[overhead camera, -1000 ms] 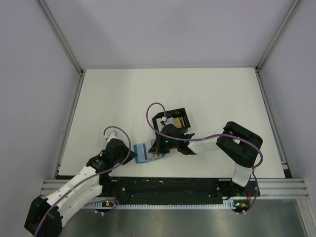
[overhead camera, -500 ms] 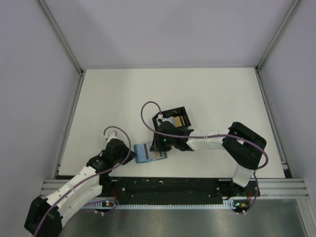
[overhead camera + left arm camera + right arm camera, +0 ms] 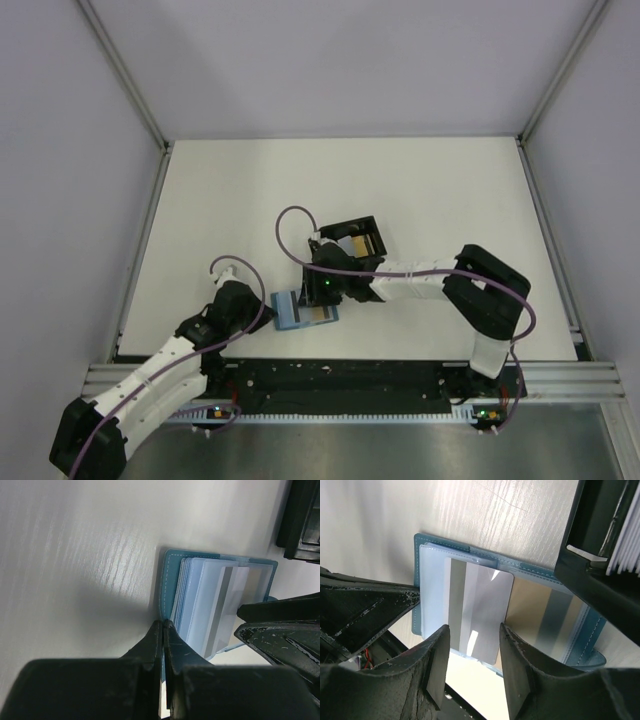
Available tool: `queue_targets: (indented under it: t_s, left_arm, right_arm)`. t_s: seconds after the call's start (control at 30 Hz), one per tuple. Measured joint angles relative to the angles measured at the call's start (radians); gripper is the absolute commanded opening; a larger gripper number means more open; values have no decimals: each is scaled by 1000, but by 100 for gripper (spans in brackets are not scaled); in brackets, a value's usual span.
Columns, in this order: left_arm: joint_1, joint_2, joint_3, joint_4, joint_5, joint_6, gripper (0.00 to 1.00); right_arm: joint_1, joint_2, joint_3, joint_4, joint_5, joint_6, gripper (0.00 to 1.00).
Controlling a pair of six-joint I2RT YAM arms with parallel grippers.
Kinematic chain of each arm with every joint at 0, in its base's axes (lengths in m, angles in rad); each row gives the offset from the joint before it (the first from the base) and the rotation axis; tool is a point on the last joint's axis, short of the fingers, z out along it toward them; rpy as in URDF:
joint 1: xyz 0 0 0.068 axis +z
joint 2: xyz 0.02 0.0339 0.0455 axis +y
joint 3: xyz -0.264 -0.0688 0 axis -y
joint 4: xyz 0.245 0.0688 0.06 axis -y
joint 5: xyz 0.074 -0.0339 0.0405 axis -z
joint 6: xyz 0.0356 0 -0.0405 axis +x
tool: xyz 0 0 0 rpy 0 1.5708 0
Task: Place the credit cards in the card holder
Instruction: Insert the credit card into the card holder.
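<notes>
Parted now, the jaws of the right gripper [image 3: 475, 630] stand to either side of a silver-grey card [image 3: 477, 605] without touching it, where a second ago they were closed over the card holder [image 3: 427, 542]; the card has been let go. It lies flat on the left half of the open teal holder, over the clear sleeves, with its near edge within the holder's rim (whether it is tucked into a sleeve or only resting on top, I cannot tell). From above, the right arm has also shifted slightly to the left while the holder has stayed where it was, just in front of the black tray [image 3: 350, 240] and near the table's [image 3: 400, 180] front edge. An orange-yellow card [image 3: 535, 620] with a grey stripe sits in the holder's other half. The left gripper [image 3: 163, 625] has not changed: its jaws are together, tips at the holder's left edge, apparently steadying it. My reading is that one more card has been delivered, though it may want a nudge to seat fully, and that the white cards [image 3: 627, 540] standing in the tray are yet to be fetched, so the right arm's next call is probably back there.
</notes>
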State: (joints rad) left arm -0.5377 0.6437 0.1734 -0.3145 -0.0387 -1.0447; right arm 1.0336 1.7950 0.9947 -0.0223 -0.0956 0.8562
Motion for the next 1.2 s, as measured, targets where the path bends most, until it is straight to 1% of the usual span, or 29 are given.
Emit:
queue_targets:
  t_s: [0.07, 0.4, 0.67, 0.9, 1.2]
  left_arm:
    - [0, 0, 0, 0, 0, 0, 0]
    - [0, 0, 0, 0, 0, 1, 0]
    - [0, 0, 0, 0, 0, 3, 0]
    - [0, 0, 0, 0, 0, 8, 0]
    - [0, -1, 0, -1, -3, 11, 0]
  right_arm:
    - [4, 2, 10, -16, 7, -1, 48]
    - [18, -3, 16, -48, 67, -19, 49]
    - [25, 2, 22, -32, 33, -29, 48]
    - [55, 51, 93, -39, 4, -51, 48]
    - [59, 65, 108, -56, 8, -61, 49]
